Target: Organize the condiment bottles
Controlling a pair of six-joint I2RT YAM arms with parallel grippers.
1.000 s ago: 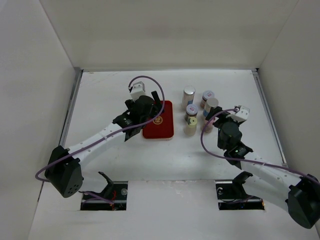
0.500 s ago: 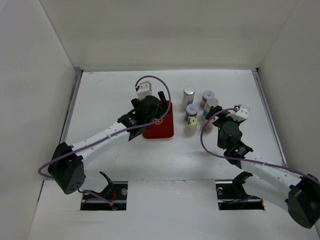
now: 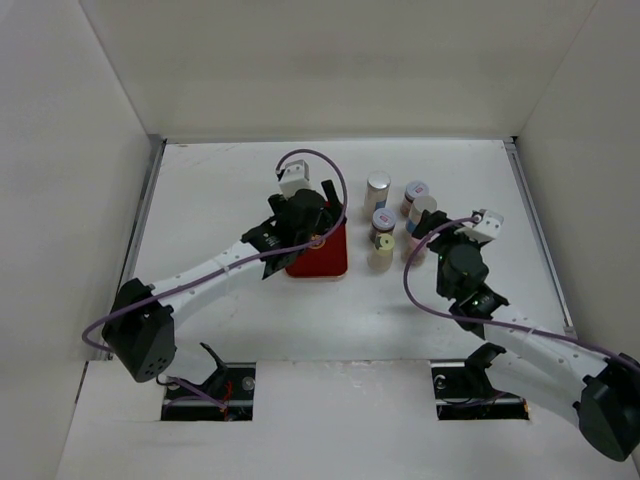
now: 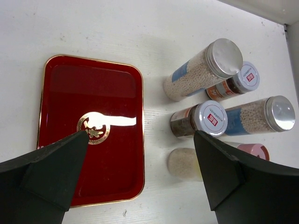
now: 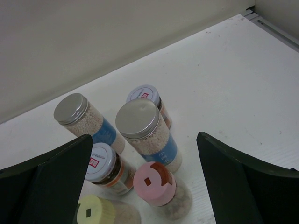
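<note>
Several condiment bottles stand upright in a cluster right of the red tray [image 3: 322,256]. They are a silver-capped bottle [image 3: 378,183], a purple-rimmed one [image 3: 416,190], a second silver-capped one [image 3: 424,207], a white-capped one [image 3: 383,219] and a yellow-capped one [image 3: 381,243]. A pink-capped bottle [image 5: 154,183] stands nearest my right gripper. My left gripper [image 3: 328,215] is open and empty above the tray's right part [image 4: 93,130], with the bottles to its right. My right gripper [image 3: 432,238] is open and empty, and the pink-capped and silver-capped [image 5: 138,119] bottles lie between its fingers in the wrist view.
White walls close the table at the back and both sides. A metal rail [image 3: 530,215] runs along the right edge. The tray holds nothing. Bare white table [image 3: 210,190] lies left of the tray.
My left gripper has moved right, from the tray's left edge to over its right part. My right arm has barely moved.
</note>
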